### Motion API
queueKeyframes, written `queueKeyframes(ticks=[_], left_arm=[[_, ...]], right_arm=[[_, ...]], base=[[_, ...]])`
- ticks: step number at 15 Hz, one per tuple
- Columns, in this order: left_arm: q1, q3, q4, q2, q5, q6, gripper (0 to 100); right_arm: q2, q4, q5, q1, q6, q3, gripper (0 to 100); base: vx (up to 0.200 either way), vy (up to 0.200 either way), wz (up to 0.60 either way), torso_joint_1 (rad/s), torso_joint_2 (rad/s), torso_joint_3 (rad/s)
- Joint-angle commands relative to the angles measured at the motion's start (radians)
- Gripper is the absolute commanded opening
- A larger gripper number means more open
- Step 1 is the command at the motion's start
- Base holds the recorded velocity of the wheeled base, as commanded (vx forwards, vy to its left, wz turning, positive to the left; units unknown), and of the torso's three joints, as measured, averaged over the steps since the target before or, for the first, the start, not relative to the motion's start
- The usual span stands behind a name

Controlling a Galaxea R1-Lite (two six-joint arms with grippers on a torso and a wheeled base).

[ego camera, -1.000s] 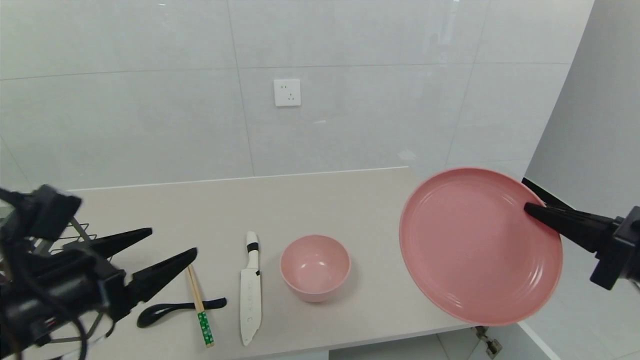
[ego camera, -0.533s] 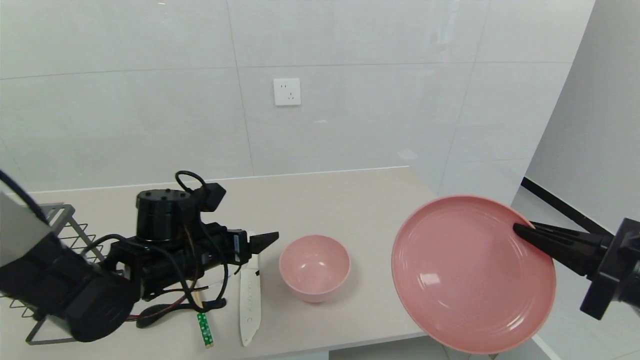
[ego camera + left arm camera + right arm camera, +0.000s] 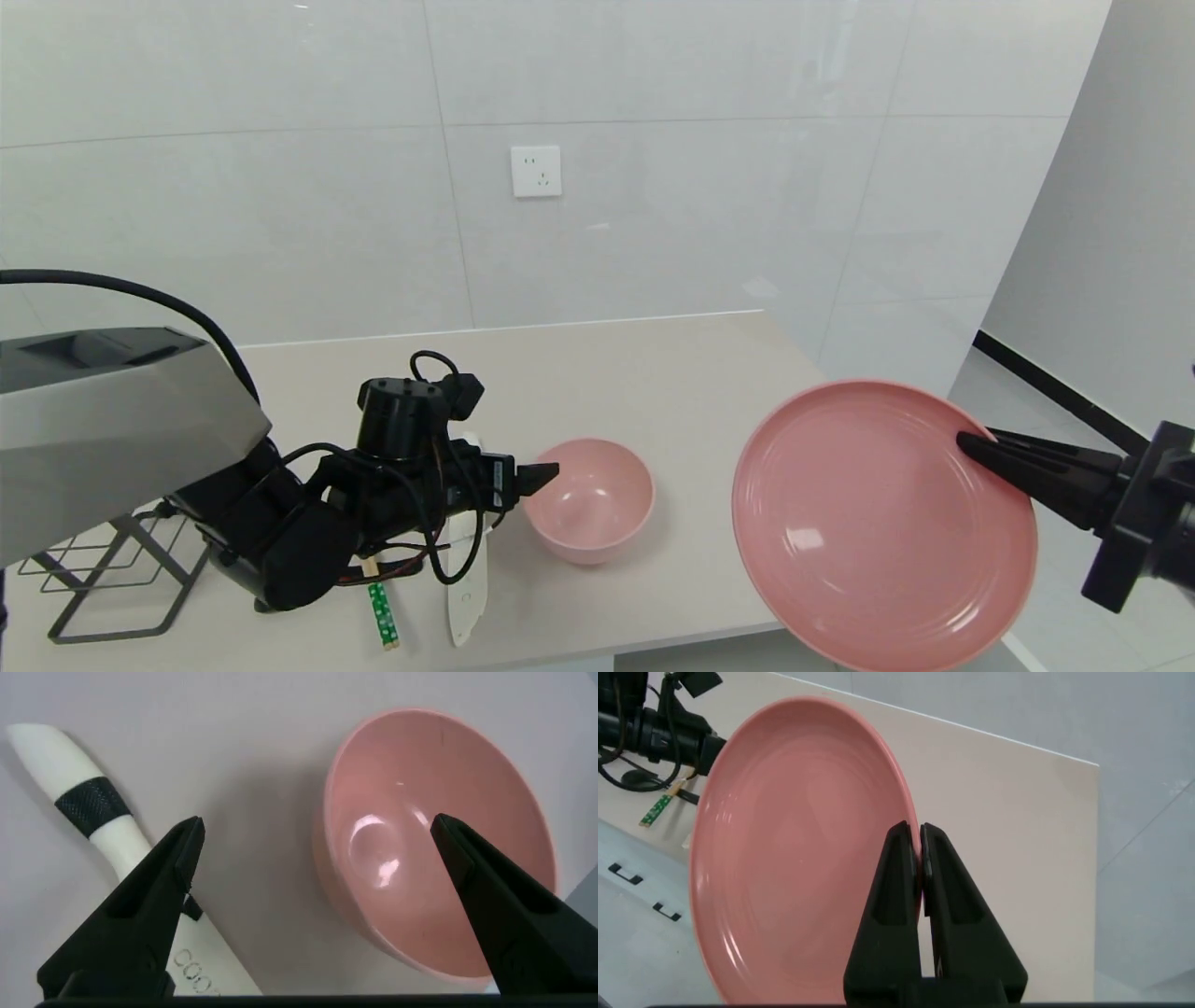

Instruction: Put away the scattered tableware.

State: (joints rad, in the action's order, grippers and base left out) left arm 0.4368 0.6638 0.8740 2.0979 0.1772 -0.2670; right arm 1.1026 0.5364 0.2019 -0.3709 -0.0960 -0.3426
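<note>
Left gripper (image 3: pixel 316 824), spread wide, straddles the rim of the pink bowl (image 3: pixel 439 887); stiff, light, probably slick, so pinch that wall.

The left arm (image 3: pixel 280 537) lies low and level, and the left gripper (image 3: pixel 316 826) points toward the robot's right with its fingers spread wide apart. The right arm (image 3: pixel 1139 504) comes in from the right side. The right gripper (image 3: pixel 916 838) is clamped tight on the rim of the pink plate (image 3: pixel 785 868), which it holds tilted in the air.
</note>
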Motion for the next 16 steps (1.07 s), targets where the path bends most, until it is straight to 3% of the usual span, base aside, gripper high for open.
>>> queueKeyframes(ticks=[1,5,6,11,16], left_arm=[[0.017,0.01,0.0,0.03,-0.004,0.0,100],[0.026,0.068,-0.004,0.091,-0.013,-0.001,100],[0.026,0.072,-0.012,0.1,-0.025,-0.001,0],[0.033,0.076,-0.033,0.091,-0.038,0.002,0],[0.062,0.045,-0.032,-0.229,-0.074,-0.001,0]], right_arm=[[0.002,0.002,0.001,0.0,-0.001,0.01,0],[-0.003,0.002,0.002,0.0,-0.001,0.01,0],[-0.003,0.002,0.002,0.0,-0.002,0.01,0],[-0.004,0.002,0.001,0.001,-0.001,0.01,0],[-0.053,0.002,-0.002,0.015,-0.001,0.013,0]], base=[[0.0,0.0,0.0,0.0,0.0,0.0],[0.0,0.0,0.0,0.0,0.0,0.0],[0.0,0.0,0.0,0.0,0.0,0.0],[0.0,0.0,0.0,0.0,0.0,0.0],[0.0,0.0,0.0,0.0,0.0,0.0]])
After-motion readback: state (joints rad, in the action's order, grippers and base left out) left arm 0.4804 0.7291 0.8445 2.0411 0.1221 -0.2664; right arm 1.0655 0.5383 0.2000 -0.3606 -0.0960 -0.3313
